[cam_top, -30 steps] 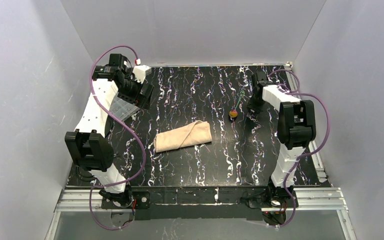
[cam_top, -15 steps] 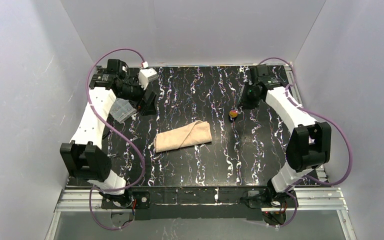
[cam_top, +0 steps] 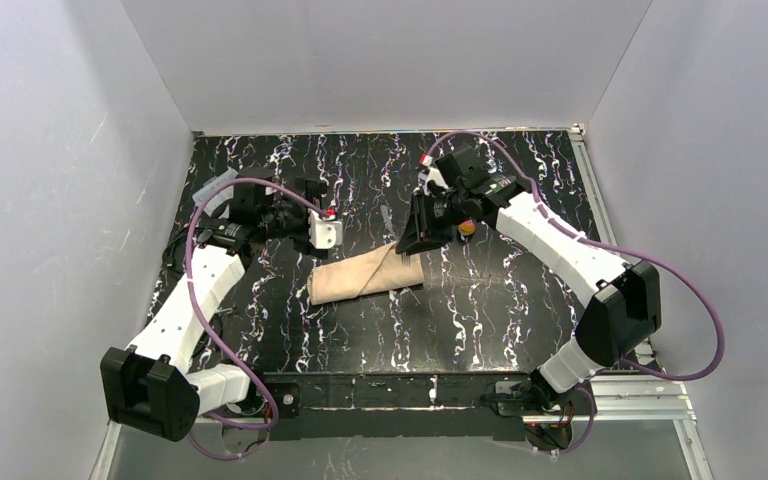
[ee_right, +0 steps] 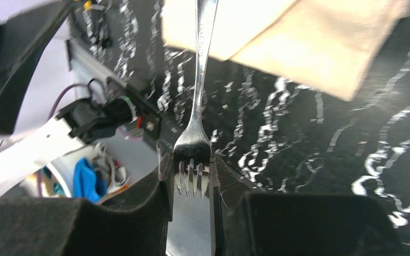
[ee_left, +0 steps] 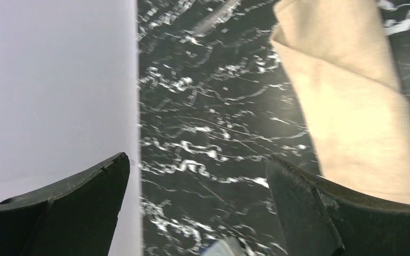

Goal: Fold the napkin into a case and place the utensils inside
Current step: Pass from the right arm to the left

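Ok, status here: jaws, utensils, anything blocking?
Right jaws shut on fork at its tines, handle toward case. Left jaws open, empty, beside it. No spoon seen. Nothing seen blocking.

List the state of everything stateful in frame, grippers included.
napkin: folded into a flat case, lying on the table.
fork: held by its tines, handle pointing at the napkin.
left gripper: open, empty, beside the napkin.
right gripper: shut on the fork.
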Robot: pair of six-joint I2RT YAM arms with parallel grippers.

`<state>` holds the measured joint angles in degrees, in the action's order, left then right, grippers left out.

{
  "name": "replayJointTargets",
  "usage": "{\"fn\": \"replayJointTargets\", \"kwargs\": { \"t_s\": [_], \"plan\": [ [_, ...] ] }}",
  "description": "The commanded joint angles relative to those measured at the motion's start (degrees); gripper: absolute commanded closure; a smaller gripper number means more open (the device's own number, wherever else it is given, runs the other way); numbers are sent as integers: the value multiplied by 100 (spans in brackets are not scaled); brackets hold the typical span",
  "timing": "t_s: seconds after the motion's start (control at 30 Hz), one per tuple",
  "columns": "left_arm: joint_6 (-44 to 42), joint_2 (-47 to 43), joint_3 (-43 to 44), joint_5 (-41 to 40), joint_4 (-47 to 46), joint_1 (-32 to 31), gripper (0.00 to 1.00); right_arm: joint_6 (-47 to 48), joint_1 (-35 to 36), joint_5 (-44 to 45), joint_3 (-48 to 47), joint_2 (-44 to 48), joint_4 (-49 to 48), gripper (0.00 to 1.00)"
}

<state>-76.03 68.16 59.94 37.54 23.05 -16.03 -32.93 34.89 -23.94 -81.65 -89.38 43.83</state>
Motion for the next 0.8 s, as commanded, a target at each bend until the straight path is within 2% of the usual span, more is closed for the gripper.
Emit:
{"fn": "replayJointTargets", "kwargs": {
  "t_s": [0.0, 0.23, 0.4, 0.5, 0.67, 0.77],
  "plan": [
    [-636, -247, -251, 625, -988, -25, 2, -389, 281, -1014, -261, 202, -331, 99],
    [-1526, -292, -62, 1445, 347, -29, 3, -555, 533, -1553, -742, -77, -319, 99],
    [-2230, -301, -258, 1510, 494, -28, 4, -751, 628, -1778, -680, -167, -597, 99],
    [-2552, -327, -375, 1520, 307, -38, 17, -826, 703, -1770, -610, -195, -708, 99],
    [-2770, -395, -457, 1577, 60, -91, 24, -832, 798, -1794, -642, -269, -726, 99],
    [-2911, -417, -513, 1568, 90, -121, 34, -845, 872, -1796, -751, -358, -729, 99]
  ]
}}
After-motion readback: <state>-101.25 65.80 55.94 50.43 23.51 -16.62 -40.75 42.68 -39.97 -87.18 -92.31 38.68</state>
